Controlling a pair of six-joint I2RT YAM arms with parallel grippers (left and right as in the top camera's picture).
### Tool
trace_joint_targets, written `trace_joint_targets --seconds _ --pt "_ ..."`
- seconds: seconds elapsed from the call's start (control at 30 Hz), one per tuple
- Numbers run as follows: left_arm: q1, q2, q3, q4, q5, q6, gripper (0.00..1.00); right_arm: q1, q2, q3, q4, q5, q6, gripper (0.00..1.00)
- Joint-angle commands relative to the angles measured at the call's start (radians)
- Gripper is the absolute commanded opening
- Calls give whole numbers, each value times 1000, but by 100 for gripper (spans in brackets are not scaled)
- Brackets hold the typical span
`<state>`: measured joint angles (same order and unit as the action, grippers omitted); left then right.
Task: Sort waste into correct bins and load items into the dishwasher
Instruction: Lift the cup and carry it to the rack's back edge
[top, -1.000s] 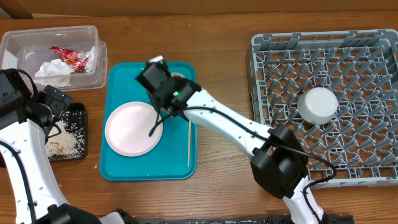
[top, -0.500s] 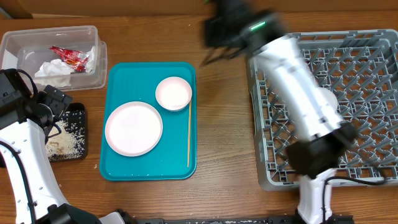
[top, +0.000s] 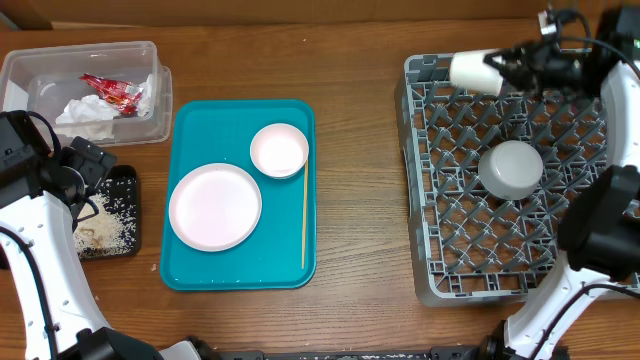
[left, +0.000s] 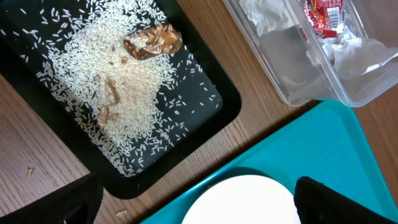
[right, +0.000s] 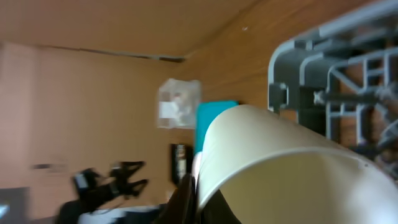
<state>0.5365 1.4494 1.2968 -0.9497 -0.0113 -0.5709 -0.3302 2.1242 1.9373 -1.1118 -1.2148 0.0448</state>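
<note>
My right gripper (top: 505, 68) is shut on the small white cup (top: 473, 72), held on its side over the back left corner of the grey dish rack (top: 440, 270); the cup fills the right wrist view (right: 273, 168). A white bowl (top: 511, 169) sits upside down in the rack. The pink plate (top: 214, 206), the pink saucer (top: 279, 150) and the chopstick (top: 304, 217) lie on the teal tray (top: 240, 272). My left gripper (left: 193, 199) is open above the black tray (left: 211, 102) of rice (left: 121, 93). The clear tub (top: 140, 125) holds the napkin (top: 82, 110) and the red wrapper (top: 112, 92).
The tub's corner, with the napkin and wrapper, shows at the top right of the left wrist view (left: 311, 81). Bare wooden table (top: 360, 200) lies between the teal tray and the rack. A cardboard wall (top: 250, 10) runs along the back.
My right arm has swung from the teal tray across to the rack's back left corner, carrying the white cup. The saucer it hid a second ago is uncovered. The left arm has not moved.
</note>
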Motion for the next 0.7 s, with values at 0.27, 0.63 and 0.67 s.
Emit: trace_joint_targets --seconds 0.27,0.63,0.67 --pt "0 2 8 0 4 -10 100 -99 -22 -342 72 -296 -49 4" --pt "0 2 8 0 4 -10 100 -172 -22 -352 76 -152 -45 4" --pt "0 2 8 0 4 -10 100 -172 -22 -352 82 -180 -46 4"
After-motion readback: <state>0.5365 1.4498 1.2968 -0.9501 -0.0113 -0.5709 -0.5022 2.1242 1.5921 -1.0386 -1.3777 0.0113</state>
